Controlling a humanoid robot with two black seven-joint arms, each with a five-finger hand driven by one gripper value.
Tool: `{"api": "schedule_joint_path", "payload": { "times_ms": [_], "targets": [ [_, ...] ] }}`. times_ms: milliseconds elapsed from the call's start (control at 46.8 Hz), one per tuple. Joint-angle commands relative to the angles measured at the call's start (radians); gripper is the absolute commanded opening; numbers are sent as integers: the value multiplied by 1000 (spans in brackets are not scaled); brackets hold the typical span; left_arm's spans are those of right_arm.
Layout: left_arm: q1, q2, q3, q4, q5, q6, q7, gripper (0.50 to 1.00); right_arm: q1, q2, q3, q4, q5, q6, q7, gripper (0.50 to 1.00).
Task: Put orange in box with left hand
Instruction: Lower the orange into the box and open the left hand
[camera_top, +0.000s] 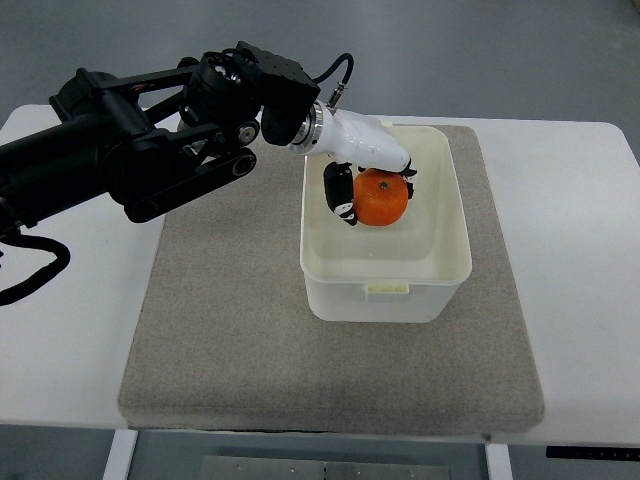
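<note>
Left hand (368, 160) reaches over the white box (385, 290), its fingers (340, 195) grasping the orange (382, 200) inside the box's rim, above its floor. The box sits on a grey mat (220, 330) covering the white tabletop (60, 330).

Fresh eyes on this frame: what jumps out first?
The bright orange, gripped in the left hand over the rear part of the white box. Next, the bulky black left arm reaching in from the picture's left, across the grey mat on the white table. The right hand is not in view.
</note>
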Motion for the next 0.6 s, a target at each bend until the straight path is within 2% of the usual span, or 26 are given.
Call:
{"api": "schedule_joint_path", "payload": {
  "times_ms": [0, 21, 43, 86, 107, 150, 171, 577],
  "targets": [
    [6, -2, 0, 1, 1, 40, 0, 621, 0, 0, 0, 0, 0, 0, -1, 926],
    [6, -2, 0, 1, -1, 50, 0, 700, 0, 0, -1, 0, 0, 0, -1, 926],
    [6, -2, 0, 1, -1, 58, 0, 754, 0, 0, 0, 0, 0, 0, -1, 926],
    [6, -2, 0, 1, -1, 69, 0, 784, 0, 0, 0, 0, 0, 0, -1, 926],
    [5, -2, 0, 1, -1, 73, 0, 818, 0, 0, -1, 0, 0, 0, 0, 926],
    [5, -4, 0, 1, -1, 78, 0, 944, 0, 0, 0, 0, 0, 0, -1, 926],
    [5, -5, 0, 1, -2, 81, 0, 981, 0, 0, 0, 0, 0, 0, -1, 926],
    [1, 19, -31, -9, -91, 87, -2, 996, 0, 0, 0, 0, 0, 0, 0, 926]
  ]
}}
